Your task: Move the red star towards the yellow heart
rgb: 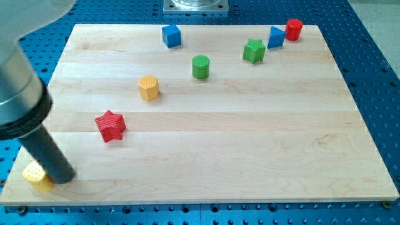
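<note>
At the view's bottom left corner, our tip [62,179] rested just beside the yellow heart [36,175], seemingly touching it on its right side, though the rod hid part of the heart. We had no jaws to open or close, only the bare rod. The red star [110,125] lay up and to the right of the tip, a little apart from it, on open wood.

That was the relation we judged the move to turn on: the star had to travel down and leftward to reach the heart, so our tip was on the wrong side, between the two. We reckoned it would have to go round to the star's upper right before pushing, without nudging the heart away.

Further right stood the yellow hexagon [149,87], nearest to that approach path, then the blue cube [171,35], the green cylinder [200,67], the green star [254,51], a second blue block [275,37] and the red cylinder [294,29], all well apart from the star.
</note>
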